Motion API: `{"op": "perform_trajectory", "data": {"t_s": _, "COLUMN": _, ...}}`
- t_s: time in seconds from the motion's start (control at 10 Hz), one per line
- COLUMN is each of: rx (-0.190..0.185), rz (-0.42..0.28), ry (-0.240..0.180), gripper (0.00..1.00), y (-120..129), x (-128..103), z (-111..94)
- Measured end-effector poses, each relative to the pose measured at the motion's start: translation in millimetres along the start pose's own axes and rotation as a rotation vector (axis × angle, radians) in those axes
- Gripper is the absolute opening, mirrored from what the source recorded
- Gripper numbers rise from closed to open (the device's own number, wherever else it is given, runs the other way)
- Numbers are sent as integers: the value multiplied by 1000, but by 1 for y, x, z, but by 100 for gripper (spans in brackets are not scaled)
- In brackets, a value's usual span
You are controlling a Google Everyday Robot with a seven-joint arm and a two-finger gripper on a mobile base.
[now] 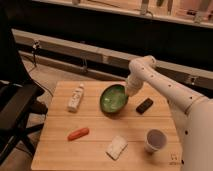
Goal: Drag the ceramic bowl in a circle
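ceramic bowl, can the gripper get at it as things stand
Probably yes. The gripper is right at the right-hand rim of the ceramic bowl, with nothing between them. The small black object lies off to the bowl's right, clear of the rim, so it should not block the approach.

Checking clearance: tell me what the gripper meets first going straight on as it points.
Probably the ceramic bowl: the gripper points down at its rim, though depth is unclear.

Dim warm light; bowl [112, 99] gleams beside the claw [131, 91].
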Motion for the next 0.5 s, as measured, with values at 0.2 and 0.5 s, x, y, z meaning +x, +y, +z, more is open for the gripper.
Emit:
{"op": "perform_trajectory", "data": {"t_s": 0.2, "rx": -6, "rz": -13, "ry": -4, "gripper": 0, "y": -3, "x": -4, "z": 0}}
{"op": "perform_trajectory", "data": {"t_s": 0.5, "rx": -11, "rz": -37, "ry": -2, "gripper": 0, "y": -18, "x": -4, "z": 2}}
